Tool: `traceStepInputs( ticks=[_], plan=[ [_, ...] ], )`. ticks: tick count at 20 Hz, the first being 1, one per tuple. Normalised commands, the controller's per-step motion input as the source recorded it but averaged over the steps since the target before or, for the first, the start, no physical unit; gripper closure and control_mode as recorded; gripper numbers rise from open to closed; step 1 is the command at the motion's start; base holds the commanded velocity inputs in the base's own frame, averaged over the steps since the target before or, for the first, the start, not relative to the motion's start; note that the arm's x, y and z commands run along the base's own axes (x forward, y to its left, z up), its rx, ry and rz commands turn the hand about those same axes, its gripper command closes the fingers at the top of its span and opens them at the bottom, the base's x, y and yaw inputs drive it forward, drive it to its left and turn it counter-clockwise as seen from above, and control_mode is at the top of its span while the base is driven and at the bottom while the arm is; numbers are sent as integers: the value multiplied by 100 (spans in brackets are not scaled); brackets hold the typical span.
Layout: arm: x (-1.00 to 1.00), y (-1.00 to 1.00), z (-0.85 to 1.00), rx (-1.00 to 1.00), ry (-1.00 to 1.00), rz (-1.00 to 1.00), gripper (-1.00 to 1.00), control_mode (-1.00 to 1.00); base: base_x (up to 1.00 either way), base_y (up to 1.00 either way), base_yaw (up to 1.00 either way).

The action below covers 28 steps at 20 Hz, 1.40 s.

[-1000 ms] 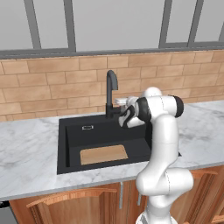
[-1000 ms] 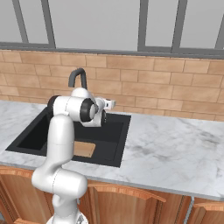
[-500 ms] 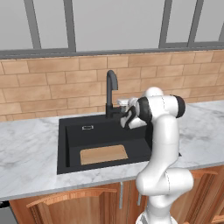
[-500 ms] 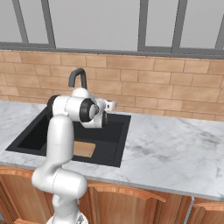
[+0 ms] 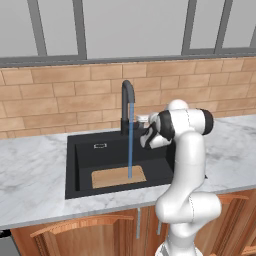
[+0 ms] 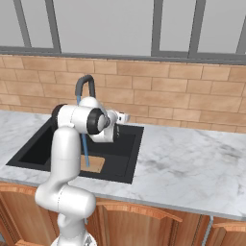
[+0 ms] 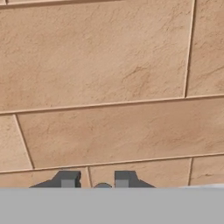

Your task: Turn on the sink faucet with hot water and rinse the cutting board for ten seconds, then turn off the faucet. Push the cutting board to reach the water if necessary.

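1. Since the earlier frames a blue stream of water (image 5: 130, 140) has appeared under the spout; the arm has barely shifted, and the views are framed as before.
2. The faucet (image 5: 127, 102) stands behind the sink (image 5: 80, 165). Its stream drops straight onto the board (image 5: 118, 177), landing near the board's right end.
3. The board lies flat on the basin floor at the front, its long axis running left to right across the sink. It sits under the water already, so by my reading no push is needed.
4. The gripper (image 7: 94, 180) is at the faucet's base, just right of the column, pointing at the brick wall (image 7: 109, 78). In the hand view its two tips stand a little apart with a small rounded dark thing between them, probably the lever; I cannot tell whether they clamp it or have let go.
5. The relation that matters next: the lever lies right at the fingertips, behind and to the right of the stream, so shutting off after the rinse should need only a short move.
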Motion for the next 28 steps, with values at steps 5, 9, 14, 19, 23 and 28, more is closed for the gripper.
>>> traceStepInputs(
  ticks=[5,9,14,19,23,28],
  plan=[
    [-26,-43,-14,0,0,0,100,-100,0,0,0],
    [-23,-31,-10,0,0,0,100,-100,0,0,0],
    [-19,-24,-5,0,0,0,100,-100,0,0,0],
    [-2,-4,0,0,0,0,100,-100,0,0,0],
    [0,0,0,0,0,0,100,-100,0,0,0],
    [0,0,0,0,0,0,100,-100,0,0,0]
  ],
)
